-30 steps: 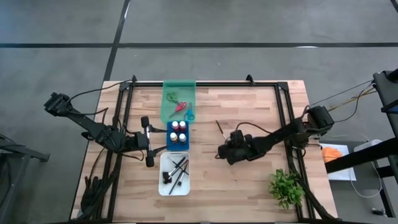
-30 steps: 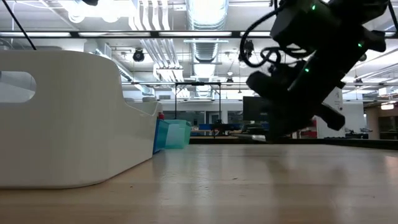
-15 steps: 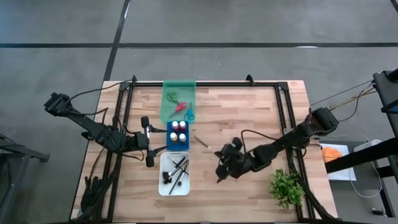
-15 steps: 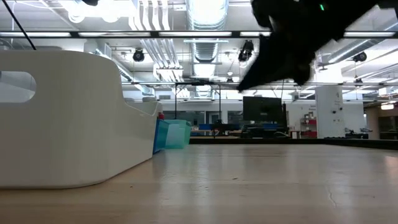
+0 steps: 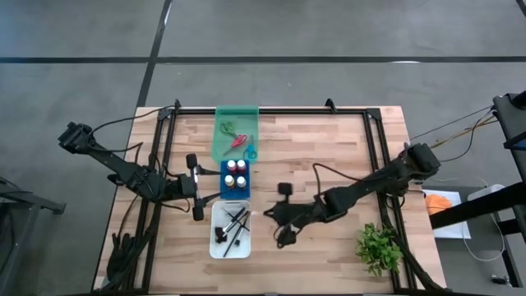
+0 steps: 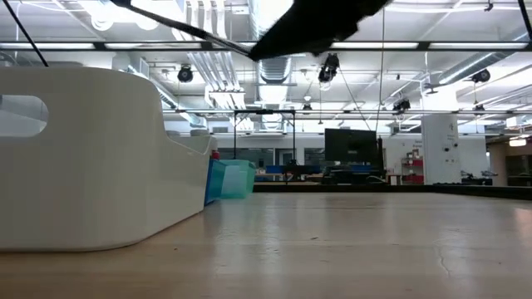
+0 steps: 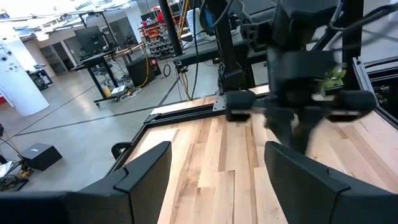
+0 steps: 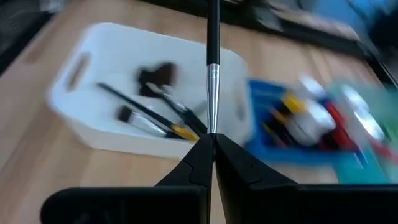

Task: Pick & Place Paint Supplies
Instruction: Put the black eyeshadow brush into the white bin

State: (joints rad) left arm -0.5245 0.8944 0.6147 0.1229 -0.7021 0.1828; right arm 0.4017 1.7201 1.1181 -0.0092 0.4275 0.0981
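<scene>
A thin brush [image 8: 212, 68] is pinched between the closed fingers of the right gripper [image 8: 208, 148] — the right wrist view shows it plainly, a dark handle with a silver ferrule sticking straight out from the fingertips toward the white tray [image 8: 74, 118]. From above, the same brush is hard to make out; the high view only shows the right gripper [image 5: 282, 215] held over the table just beside the white tray [image 5: 215, 248], its arm reaching in from the right edge.

The wrist view also shows several brushes [image 8: 146, 115] lying crossed inside the white tray, and beyond it, blurred, the blue tray [image 8: 264, 140] with paint bottles [image 8: 308, 118]. The high view sorts these out: four bottles [image 5: 236, 174] stand in the blue tray [image 5: 223, 182], and scissors [image 5: 239, 140] lie in the green tray [image 5: 220, 140] farther back.

The low view adds little — the white tray's wall [image 6: 100, 158] close by and the brush [image 6: 187, 29] as a dark slanted line overhead.

The left gripper [image 5: 196, 187] waits beside the blue tray, fingers [image 7: 146, 174] spread wide in its own wrist view. A plant [image 5: 379, 247] sits at the table's near right corner.
</scene>
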